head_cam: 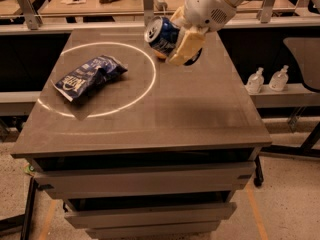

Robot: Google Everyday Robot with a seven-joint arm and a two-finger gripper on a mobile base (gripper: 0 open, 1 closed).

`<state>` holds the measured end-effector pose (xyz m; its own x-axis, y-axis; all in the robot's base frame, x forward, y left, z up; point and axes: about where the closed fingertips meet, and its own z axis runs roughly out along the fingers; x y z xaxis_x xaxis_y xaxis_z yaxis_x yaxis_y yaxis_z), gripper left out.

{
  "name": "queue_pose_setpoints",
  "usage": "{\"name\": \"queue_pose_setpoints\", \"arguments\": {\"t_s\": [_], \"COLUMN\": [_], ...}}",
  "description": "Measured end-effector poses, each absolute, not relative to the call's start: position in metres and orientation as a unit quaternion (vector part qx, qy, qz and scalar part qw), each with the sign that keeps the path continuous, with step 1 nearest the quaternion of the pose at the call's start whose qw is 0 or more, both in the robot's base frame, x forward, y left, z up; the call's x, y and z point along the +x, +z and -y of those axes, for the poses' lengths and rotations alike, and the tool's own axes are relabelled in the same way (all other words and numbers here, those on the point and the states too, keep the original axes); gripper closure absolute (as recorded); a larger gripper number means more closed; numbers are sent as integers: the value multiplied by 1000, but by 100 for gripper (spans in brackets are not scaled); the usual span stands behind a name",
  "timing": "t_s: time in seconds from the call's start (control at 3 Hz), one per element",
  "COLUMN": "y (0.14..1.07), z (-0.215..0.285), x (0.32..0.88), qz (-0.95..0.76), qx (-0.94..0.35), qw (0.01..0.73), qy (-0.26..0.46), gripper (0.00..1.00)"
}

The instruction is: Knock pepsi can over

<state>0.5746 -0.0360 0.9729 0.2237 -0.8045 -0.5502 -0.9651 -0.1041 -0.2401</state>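
The snack bag lies at left on the table. Right of it, the pepsi can leans leftward, gripped by the gripper. Tipping appears to be under way. The next move calls for laying the can flat and releasing it.

This is looking like a robotics lab or workshop. A dark bench with drawers is standing on a speckled floor that is carrying orange tape lines, and a white circle is marking its top. Cluttered worktables with metal frame posts are running along the back. Two small bottles are sitting on a low shelf at the right. The white arm's gripper is hanging over the bench's far part, jaws clasping a tilted pepsi can.
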Motion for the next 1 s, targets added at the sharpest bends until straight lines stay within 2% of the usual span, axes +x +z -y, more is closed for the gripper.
{"name": "queue_pose_setpoints", "arguments": {"t_s": [0.67, 1.0], "y": [923, 905], "z": [56, 72], "x": [582, 589], "qz": [-626, -631], "qx": [-770, -771], "qw": [123, 79], "qy": [23, -12], "gripper": [100, 100]}}
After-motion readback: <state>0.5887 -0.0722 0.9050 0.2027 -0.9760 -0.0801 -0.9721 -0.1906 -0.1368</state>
